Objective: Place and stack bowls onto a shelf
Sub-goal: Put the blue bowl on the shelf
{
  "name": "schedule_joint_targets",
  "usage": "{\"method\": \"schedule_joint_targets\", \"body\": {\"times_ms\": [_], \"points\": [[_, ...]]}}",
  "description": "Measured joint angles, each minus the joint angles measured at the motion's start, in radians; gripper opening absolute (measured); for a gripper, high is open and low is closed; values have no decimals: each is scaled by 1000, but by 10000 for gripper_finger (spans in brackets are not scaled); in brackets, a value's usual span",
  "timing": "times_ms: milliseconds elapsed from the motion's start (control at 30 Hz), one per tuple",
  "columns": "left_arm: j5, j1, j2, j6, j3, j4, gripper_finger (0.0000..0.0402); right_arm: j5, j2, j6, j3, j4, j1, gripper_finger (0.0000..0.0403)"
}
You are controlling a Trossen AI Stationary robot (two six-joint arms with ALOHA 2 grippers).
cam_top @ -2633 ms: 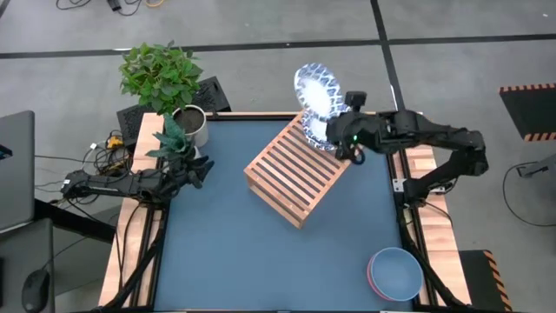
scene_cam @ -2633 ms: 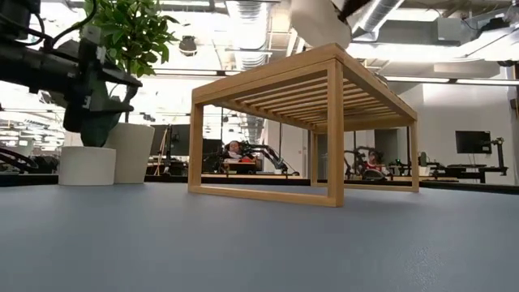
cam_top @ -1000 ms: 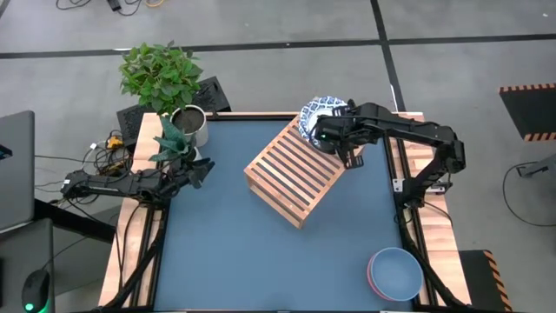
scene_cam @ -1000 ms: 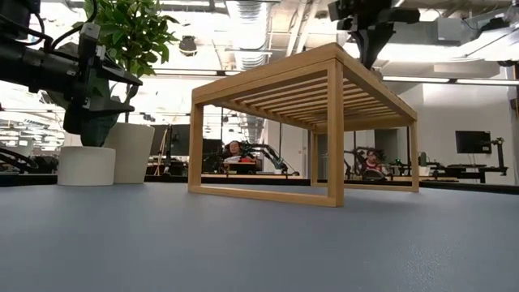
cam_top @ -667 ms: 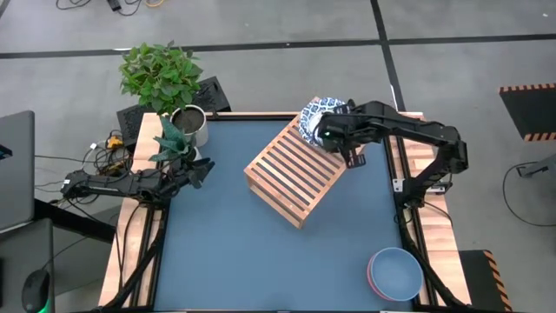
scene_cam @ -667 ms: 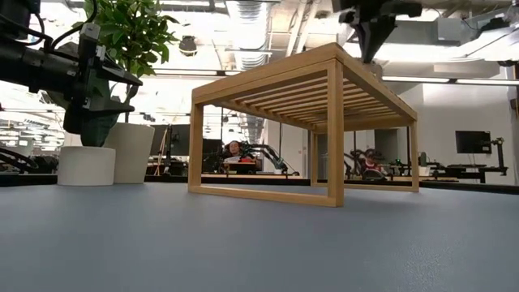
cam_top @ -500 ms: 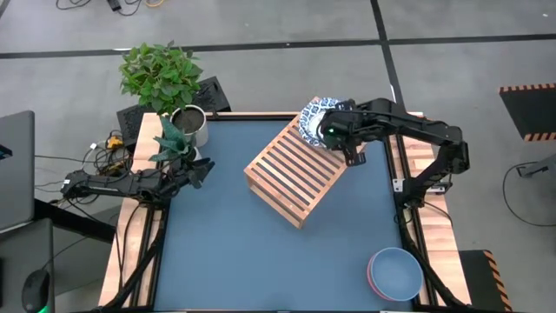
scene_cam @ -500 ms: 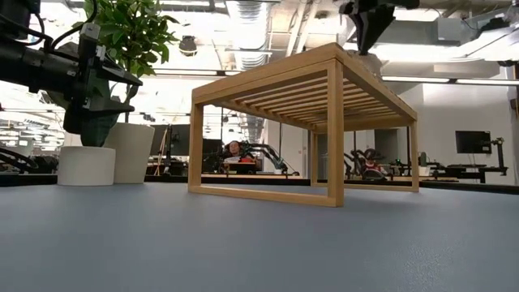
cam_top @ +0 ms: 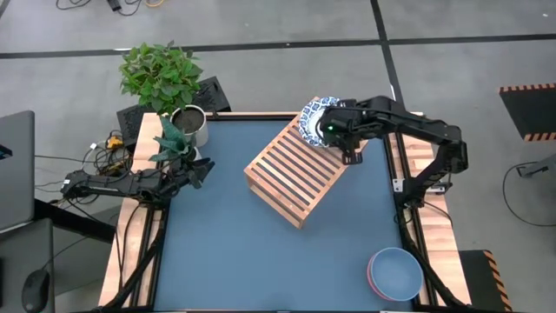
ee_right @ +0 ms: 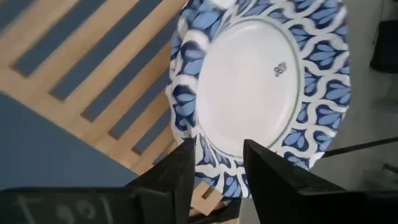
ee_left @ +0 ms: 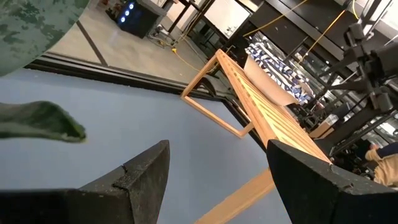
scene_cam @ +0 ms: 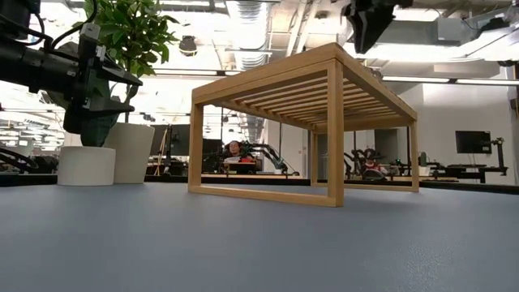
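Two stacked patterned bowls overhang the shelf (cam_top: pixel 295 170) edge.

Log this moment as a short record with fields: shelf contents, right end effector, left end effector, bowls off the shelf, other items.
shelf contents: two stacked patterned bowls on the far end of the wooden shelf
right end effector: right end effector open, just above the top bowl's rim, not gripping it
left end effector: left end effector open, idle at the left table edge near the potted plant
bowls off the shelf: blue bowl stacked on a pink-red one at the near right corner
other items: laptop left of the table
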State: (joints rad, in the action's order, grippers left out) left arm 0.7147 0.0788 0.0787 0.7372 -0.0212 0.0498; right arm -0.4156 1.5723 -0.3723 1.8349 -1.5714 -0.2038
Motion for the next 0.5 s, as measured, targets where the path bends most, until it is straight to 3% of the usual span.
{"method": "schedule_joint_targets", "body": {"times_ms": [133,233,367,500], "points": [[0,0,0,0,0,0,253,15,-23,81,60,1,28,160],[0,0,0,0,0,0,253,107,-64,209,82,1,56,160],[0,0,0,0,0,0,253,242,-124,476,49,2,108,161],[0,0,0,8,0,0,253,303,-205,755,-47,1,210,161]]}}
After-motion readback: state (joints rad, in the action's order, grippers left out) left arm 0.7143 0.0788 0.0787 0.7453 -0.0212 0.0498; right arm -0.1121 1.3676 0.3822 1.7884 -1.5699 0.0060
